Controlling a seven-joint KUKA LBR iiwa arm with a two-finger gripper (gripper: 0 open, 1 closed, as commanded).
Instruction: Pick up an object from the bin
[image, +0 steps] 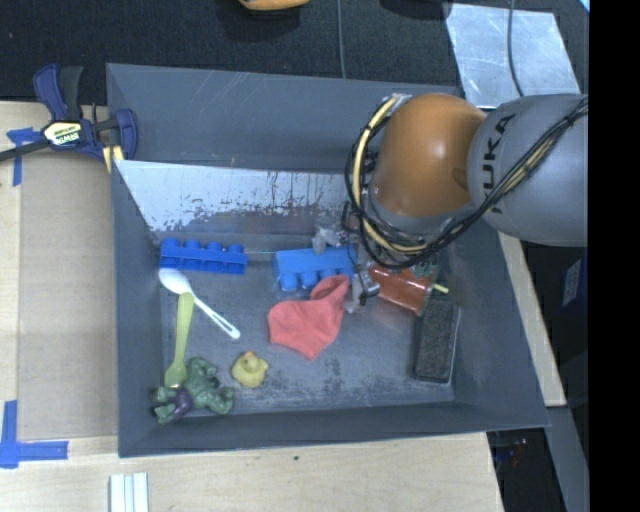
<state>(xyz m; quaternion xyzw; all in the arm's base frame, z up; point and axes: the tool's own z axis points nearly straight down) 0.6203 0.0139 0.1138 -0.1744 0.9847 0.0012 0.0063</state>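
Currently end effector (352, 278) low mid-bin (138, 330), at red cloth (303, 327) top corner, beside blue block (303, 265); grip state: can't tell.

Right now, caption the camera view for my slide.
KUKA arm reaching into the grey bin, its wrist low over a crumpled pink cloth and a blue block mid-bin.

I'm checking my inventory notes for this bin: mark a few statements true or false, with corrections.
The left blue block and the middle blue block lie toward the back wall. True.
The yellow duck sits on the red cloth. False: it lies apart, nearer the front.
The black block lies along the view's right side. True.
The green figure is in the back right corner. False: front left corner.
The gripper hangs over the duck. False: it is at the cloth's upper edge.
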